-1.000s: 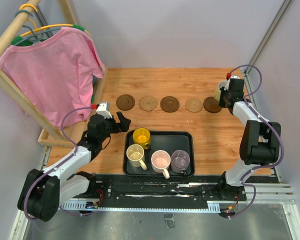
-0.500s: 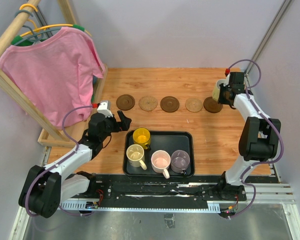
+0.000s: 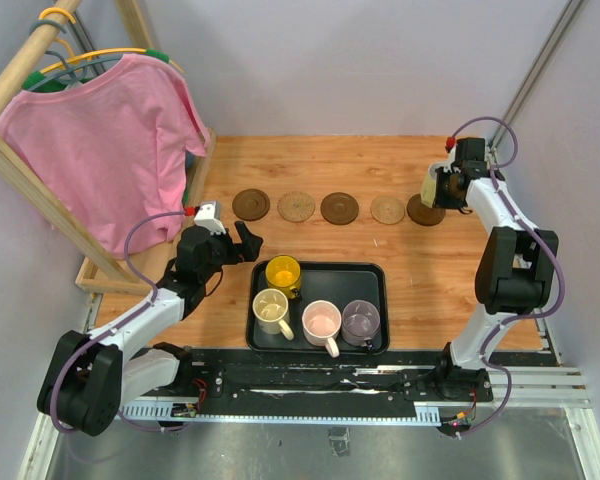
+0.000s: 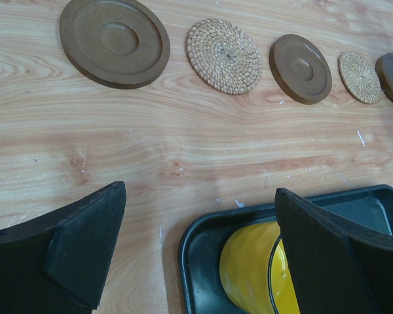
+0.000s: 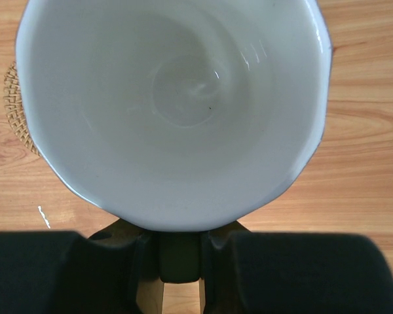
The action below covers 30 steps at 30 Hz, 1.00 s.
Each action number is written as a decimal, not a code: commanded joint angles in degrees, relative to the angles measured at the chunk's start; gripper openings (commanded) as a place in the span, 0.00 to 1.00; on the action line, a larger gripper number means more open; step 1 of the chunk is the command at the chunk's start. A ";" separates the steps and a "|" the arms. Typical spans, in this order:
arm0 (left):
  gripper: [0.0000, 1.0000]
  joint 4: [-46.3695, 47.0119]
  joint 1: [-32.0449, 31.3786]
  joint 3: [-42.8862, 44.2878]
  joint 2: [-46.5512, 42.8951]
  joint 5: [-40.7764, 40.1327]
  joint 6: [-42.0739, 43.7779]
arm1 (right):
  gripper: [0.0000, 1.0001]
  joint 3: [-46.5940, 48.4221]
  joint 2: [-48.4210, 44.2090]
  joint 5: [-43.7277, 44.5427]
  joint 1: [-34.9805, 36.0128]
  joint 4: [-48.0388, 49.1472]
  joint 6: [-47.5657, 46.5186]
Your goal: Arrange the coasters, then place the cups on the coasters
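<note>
Right hand (image 5: 179, 258) clamped on the handle of the pale cream ceramic mug (image 3: 433, 183), at the worktop's (image 3: 310, 160) 1 o'clock, above the end dark brown round coaster (image 3: 425, 211). Centre it, lower upright, release only once seated. Left hand (image 3: 242, 243) spread wide, empty, at 8 o'clock.

Coasters (image 3: 339, 208): five flat round discs in one straight row, none touching. They alternate dark brown and woven tan, with dark at both ends. The right-end coaster (image 3: 420, 212) is partly covered.

Four cups stand upright in the black tray (image 3: 365, 277): yellow cup (image 3: 282, 271) at the far left corner, then cream cup (image 3: 271, 308), pink cup (image 3: 321, 322) and purple-grey cup (image 3: 360, 320) along the near side.

The pale cup (image 5: 173, 104) is tilted over the right-end coaster, its handle pinched by the right gripper (image 5: 179, 256). I can't tell whether it touches the coaster.
</note>
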 commanded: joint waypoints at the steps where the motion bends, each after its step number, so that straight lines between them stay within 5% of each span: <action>1: 1.00 1.57 -0.31 1.44 0.11 0.36 0.30 | 0.01 3.14 0.51 -0.38 1.18 -0.94 -0.53; 30: 1.00 1.48 -0.25 1.27 0.26 0.20 0.61 | 0.01 0.92 3.37 2.11 1.97 3.42 -1.12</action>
